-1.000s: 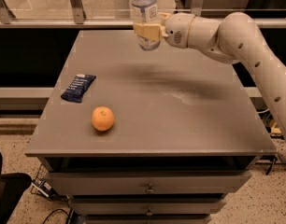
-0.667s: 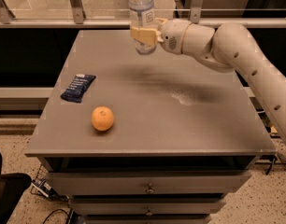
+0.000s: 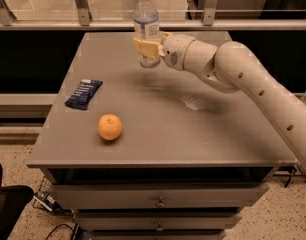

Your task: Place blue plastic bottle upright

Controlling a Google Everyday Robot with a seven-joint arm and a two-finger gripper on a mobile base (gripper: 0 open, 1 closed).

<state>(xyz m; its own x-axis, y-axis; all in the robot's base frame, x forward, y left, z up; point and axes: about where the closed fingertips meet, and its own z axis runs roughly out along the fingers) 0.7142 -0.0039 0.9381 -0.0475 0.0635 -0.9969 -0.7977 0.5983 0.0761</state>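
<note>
At upper centre, the gripper (image 3: 148,49) grips the blue plastic bottle (image 3: 146,24) tightly, cap upward. The orange (image 3: 110,127) sits lower left.

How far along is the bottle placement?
Done: the blue plastic bottle is grasped and already vertical, white cap on top.
In hand: the gripper is shut around its lower half, over the far part of the table.
Left: seat the base on the table and release. The base does not touch the surface yet.
</note>
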